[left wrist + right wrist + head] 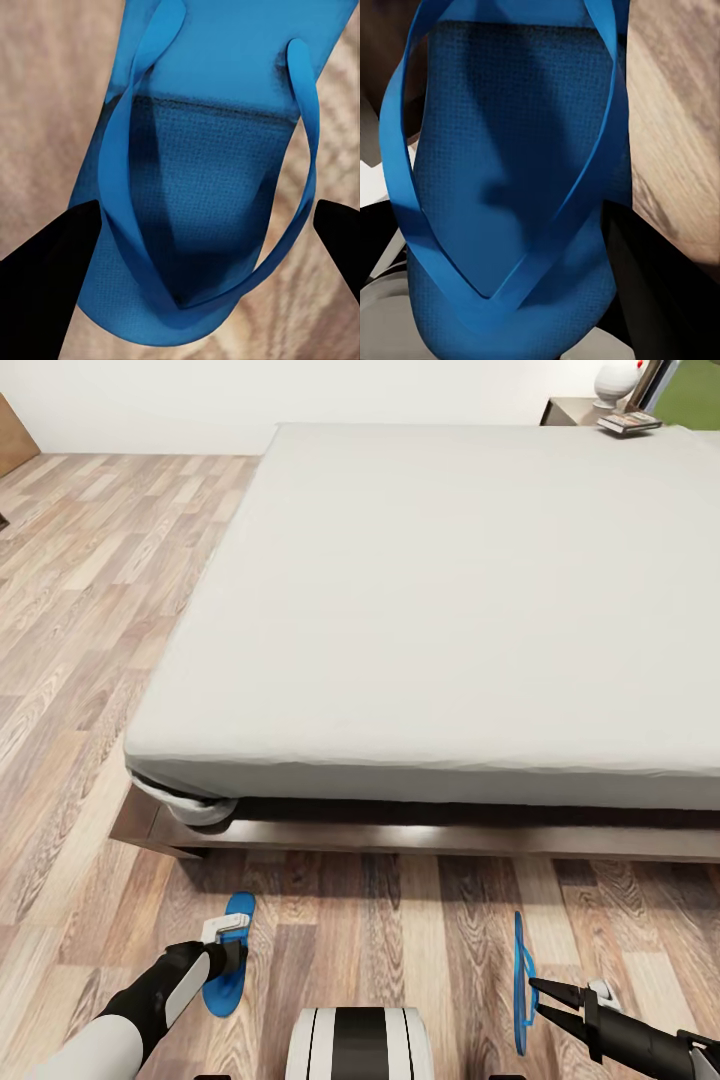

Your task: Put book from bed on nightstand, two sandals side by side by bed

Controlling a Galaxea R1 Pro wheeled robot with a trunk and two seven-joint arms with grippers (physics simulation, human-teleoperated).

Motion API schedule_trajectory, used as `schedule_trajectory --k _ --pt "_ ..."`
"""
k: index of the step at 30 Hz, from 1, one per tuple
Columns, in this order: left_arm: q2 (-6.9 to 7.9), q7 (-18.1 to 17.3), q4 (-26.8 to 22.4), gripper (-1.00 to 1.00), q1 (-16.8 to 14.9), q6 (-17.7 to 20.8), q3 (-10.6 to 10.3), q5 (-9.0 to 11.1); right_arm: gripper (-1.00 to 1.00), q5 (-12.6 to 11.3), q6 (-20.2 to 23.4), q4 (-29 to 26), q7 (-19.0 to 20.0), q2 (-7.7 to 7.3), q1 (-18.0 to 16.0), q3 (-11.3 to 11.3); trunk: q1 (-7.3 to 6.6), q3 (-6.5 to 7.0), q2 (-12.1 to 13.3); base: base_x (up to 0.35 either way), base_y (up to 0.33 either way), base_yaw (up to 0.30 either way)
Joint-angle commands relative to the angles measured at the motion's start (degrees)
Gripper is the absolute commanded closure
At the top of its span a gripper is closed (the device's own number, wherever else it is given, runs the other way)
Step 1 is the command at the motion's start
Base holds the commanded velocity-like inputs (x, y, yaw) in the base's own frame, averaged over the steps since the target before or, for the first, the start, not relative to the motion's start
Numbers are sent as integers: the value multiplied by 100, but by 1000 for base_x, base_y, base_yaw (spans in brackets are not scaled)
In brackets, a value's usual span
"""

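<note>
The left gripper (195, 232) holds one sandal (228, 952) by its straps, lengthwise toward the bed (450, 600); the right gripper (537, 1000) pinches the other sandal (520, 980) on edge.

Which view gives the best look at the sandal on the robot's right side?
The right wrist view: that sandal appears close up, with straps and sole texture clear. The head view shows it thin and edge-on at the right gripper. The left wrist view shows the other sandal.

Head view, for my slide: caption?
Both grippers, left and right, at blue sandals before the bed.
</note>
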Motion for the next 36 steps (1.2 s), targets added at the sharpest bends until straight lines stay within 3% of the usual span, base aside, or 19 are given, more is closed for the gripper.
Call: schedule_trajectory --k 1,16,17,36 --pt "7 51 -14 100 -1 23 -46 60 100 -10 49 0 3 0 -2 -8 -1 -3 -1 8 2 0" --pt "7 50 -14 100 -1 31 -46 60 100 -10 49 0 -2 0 -4 -6 -1 -3 -1 1 0 0" --pt "7 49 -14 -100 0 31 -46 60 100 -10 49 0 -2 0 -5 -7 -1 -3 -1 0 0 0" --pt "9 69 -14 -100 -2 35 -40 68 100 -12 49 0 1 0 -3 -9 -1 -3 -1 0 0 0"
